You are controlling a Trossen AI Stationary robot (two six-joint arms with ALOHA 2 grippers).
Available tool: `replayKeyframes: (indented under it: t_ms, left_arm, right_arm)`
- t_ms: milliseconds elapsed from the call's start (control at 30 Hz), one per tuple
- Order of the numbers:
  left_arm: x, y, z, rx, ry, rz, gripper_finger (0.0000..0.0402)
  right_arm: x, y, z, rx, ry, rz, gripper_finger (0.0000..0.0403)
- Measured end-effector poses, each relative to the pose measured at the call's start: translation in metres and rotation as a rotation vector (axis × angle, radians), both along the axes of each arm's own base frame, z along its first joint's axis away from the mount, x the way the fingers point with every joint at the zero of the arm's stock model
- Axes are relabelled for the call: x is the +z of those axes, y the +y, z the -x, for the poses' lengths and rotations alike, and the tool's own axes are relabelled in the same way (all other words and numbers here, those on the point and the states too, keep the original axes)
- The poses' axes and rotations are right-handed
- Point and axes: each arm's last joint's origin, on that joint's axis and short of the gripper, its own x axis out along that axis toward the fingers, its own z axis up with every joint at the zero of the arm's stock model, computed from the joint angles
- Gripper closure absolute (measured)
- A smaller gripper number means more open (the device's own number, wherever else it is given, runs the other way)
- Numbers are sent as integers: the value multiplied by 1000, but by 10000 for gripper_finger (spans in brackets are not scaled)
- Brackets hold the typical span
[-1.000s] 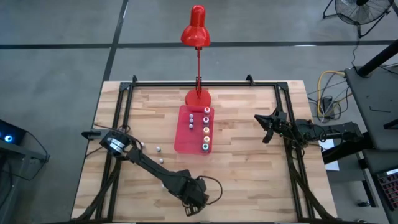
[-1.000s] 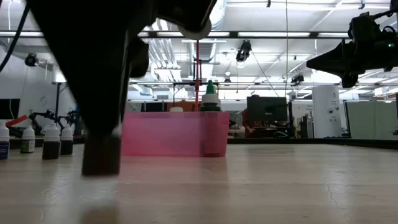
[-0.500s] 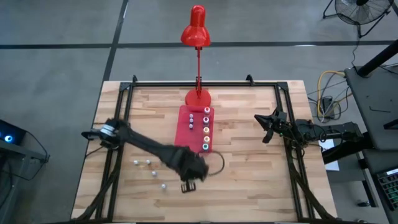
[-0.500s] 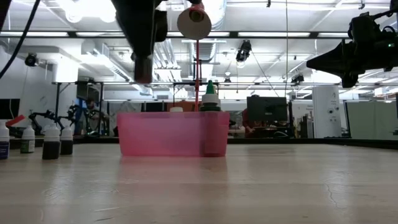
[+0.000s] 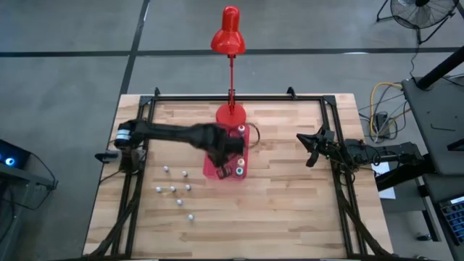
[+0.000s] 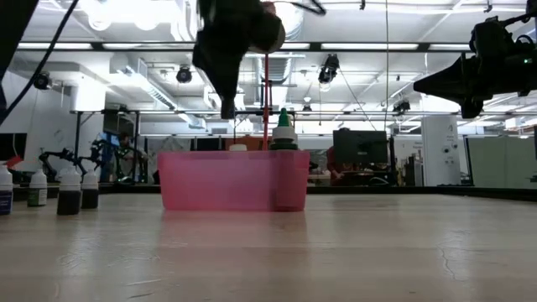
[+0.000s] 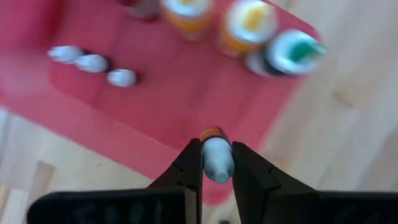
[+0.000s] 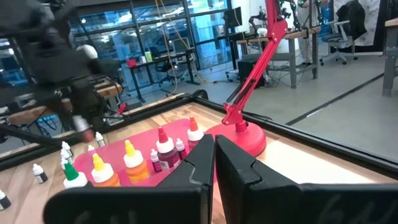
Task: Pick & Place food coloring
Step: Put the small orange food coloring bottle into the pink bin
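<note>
- Pinching a small whitish-capped bottle (image 7: 217, 158) between my two fingers, my left gripper (image 7: 216, 163) hangs above the near edge of the red tray (image 5: 215, 138), cap toward my wrist.
- Under the gripper, the tray holds three small whitish-capped bottles (image 7: 93, 62) in a short row on one side and the bigger bottles along the other: the teal-capped bottle (image 7: 293, 52) at the corner, then the yellow-capped bottle (image 7: 252, 18) and the orange-capped bottle (image 7: 188, 9).
- My left arm stretches from the counter's (image 5: 290, 196) left edge across to the tray.
- Seven more small bottles (image 5: 175, 193) stand loose on the counter, left of the tray and toward the front.
- A red lamp's base (image 5: 231, 114) sits just behind the tray.
- My right gripper (image 5: 307, 150) waits raised near the right edge, fingers pressed together.
</note>
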Motion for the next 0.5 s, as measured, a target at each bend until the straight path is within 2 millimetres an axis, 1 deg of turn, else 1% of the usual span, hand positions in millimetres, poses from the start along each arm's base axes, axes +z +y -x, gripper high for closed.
replayKeyframes:
  t_ms: [100, 200, 267, 367, 500]
  left_arm:
    - [-1, 22, 0, 91, 1, -1, 369]
    - [-4, 36, 0, 168, 5, 5, 369]
    - [-8, 41, 0, 205, 5, 11, 369]
    - [-16, 45, -1, 213, -1, 12, 369]
    - [-35, 46, -2, 127, 8, -4, 369]
  right_arm:
    - [0, 0, 0, 0, 0, 0, 394]
    - [0, 0, 0, 1, 0, 0, 394]
    - [0, 0, 0, 0, 0, 0, 394]
    - [0, 0, 0, 1, 0, 0, 394]
    - [0, 0, 0, 1, 0, 0, 394]
